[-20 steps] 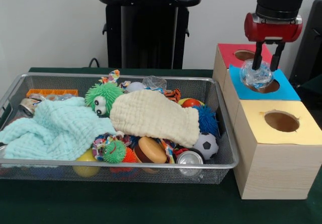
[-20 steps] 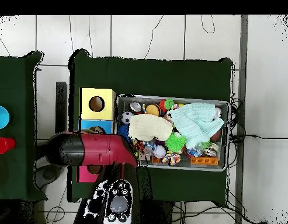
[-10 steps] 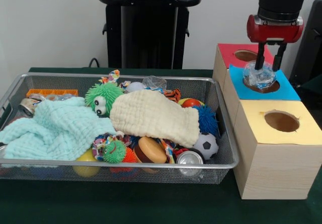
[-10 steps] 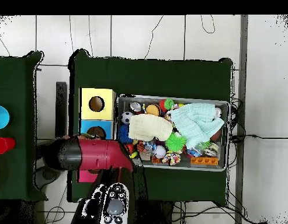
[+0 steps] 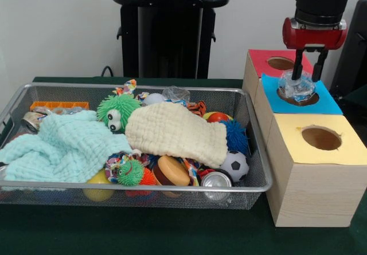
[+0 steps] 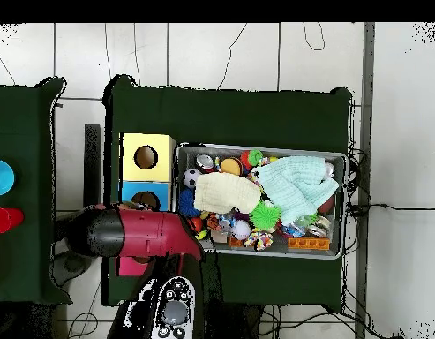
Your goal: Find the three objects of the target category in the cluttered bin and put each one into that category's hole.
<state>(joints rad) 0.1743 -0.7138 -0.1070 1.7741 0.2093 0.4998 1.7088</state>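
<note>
Hovering above blue hole (image 5: 296, 98), gripper (image 5: 307, 71) closed on clear crinkly ball (image 5: 296, 86); ball held at hole mouth, not yet released to drop. Bin (image 5: 252, 177) holds remaining clutter.

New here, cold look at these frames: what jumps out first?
The wire bin heaped with toys, two cloths on top: a mint one at its left and a cream one in the middle. Then the gripper at upper right, its fingers either side of a clear crinkly ball held at the hole of the blue-topped box, which stands between a red-topped box and a yellow-topped box.
</note>
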